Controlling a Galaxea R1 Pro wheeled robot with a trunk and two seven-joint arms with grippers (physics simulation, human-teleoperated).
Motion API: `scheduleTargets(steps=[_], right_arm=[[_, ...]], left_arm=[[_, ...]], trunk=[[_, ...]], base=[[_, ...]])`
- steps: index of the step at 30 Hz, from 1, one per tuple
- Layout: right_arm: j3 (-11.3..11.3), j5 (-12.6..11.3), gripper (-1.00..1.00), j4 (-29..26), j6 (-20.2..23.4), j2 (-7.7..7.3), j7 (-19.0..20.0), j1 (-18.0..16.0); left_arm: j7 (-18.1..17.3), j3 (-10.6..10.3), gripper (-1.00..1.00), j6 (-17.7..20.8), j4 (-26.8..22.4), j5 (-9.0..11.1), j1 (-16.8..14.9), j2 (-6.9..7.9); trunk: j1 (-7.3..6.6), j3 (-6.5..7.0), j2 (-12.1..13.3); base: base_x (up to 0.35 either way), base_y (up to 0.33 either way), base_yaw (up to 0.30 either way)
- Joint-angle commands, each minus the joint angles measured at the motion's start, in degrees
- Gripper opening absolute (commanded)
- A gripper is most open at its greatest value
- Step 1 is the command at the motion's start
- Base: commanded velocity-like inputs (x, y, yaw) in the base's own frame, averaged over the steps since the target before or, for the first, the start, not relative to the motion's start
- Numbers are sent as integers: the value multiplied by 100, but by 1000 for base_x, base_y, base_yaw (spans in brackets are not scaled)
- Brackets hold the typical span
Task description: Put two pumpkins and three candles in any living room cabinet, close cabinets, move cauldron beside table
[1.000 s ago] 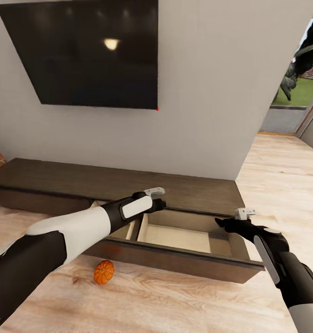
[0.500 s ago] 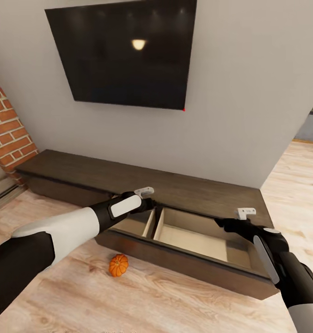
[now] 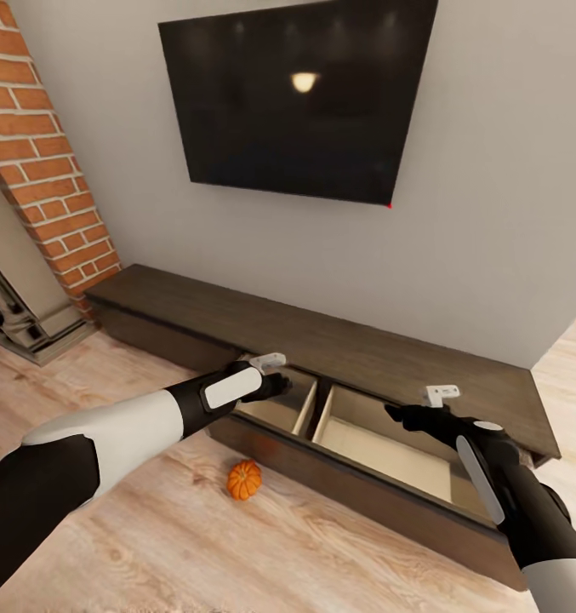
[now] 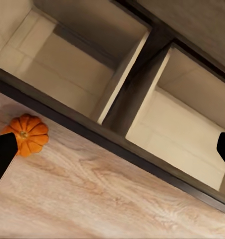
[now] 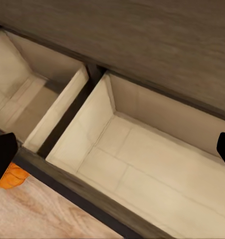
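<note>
One pumpkin (image 3: 244, 480) lies on the wood floor just in front of the cabinet (image 3: 185, 311), a long low dark-brown unit along the wall. The cabinet's drawer (image 3: 381, 498) stands pulled out, with two empty beige compartments. My left gripper (image 3: 276, 380) hovers open over the left compartment, and its wrist view shows the pumpkin (image 4: 30, 134) beside one fingertip (image 4: 1, 155). My right gripper (image 3: 400, 415) hangs open above the right compartment (image 5: 142, 164), with the pumpkin (image 5: 11, 178) partly seen past the drawer front. Both hold nothing.
A large black TV (image 3: 296, 94) hangs on the white wall above the cabinet. A red brick column (image 3: 49, 162) and a grey hearth (image 3: 19, 311) stand at the left. Open wood floor (image 3: 236, 553) stretches in front of the drawer.
The camera has swung left, so the cabinet, TV and pumpkin have shifted right in the picture and the brick column has come in. Both arms hold much the same pose.
</note>
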Motion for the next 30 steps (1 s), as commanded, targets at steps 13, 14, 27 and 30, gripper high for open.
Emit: scheduleTargets(steps=[13, 14, 27, 30], right_arm=[[26, -1, 100, 46, -6, 5, -1, 0], [29, -1, 100, 48, -7, 7, -1, 0], [219, -10, 100, 70, -9, 13, -16, 0], [226, -5, 100, 140, -9, 14, -19, 0]], left_arm=[[0, -8, 100, 2, 32, 0, 7, -3], [0, -8, 100, 2, 28, 0, 7, -3], [0, -8, 100, 4, 40, 0, 8, -3], [-2, -8, 100, 5, 48, 0, 14, -3]], trunk=[[0, 0, 0], [0, 0, 0], [0, 0, 0], [0, 0, 0]], base=[[0, 0, 288], [0, 0, 288], [0, 0, 288], [0, 0, 288]])
